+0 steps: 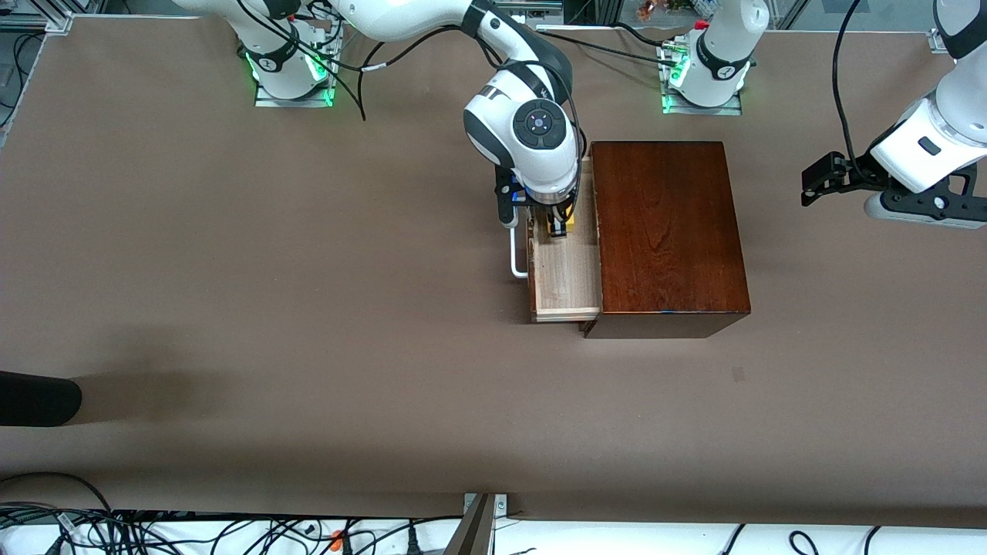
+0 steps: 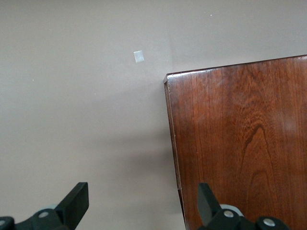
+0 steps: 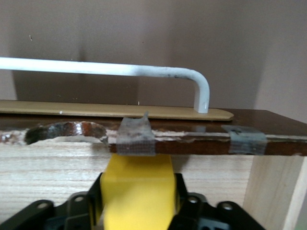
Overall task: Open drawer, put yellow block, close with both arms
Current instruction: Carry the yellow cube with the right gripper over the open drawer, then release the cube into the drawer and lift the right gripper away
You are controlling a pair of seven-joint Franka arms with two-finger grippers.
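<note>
Right gripper (image 1: 557, 225) was down inside the open drawer (image 1: 567, 266), its fingers on both sides of the yellow block (image 3: 138, 191) and touching it, close to the drawer's dark front. Left gripper (image 1: 816, 179) waited open above the table (image 1: 308, 308), beside the wooden box (image 1: 667, 231).

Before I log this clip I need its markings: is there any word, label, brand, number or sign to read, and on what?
None can be read.
right arm: dark lettering on its white wrist shell, too small and turned to read.
Arm bases: small round marks, too small to read.
wooden box, drawer, yellow block: no writing.
</note>
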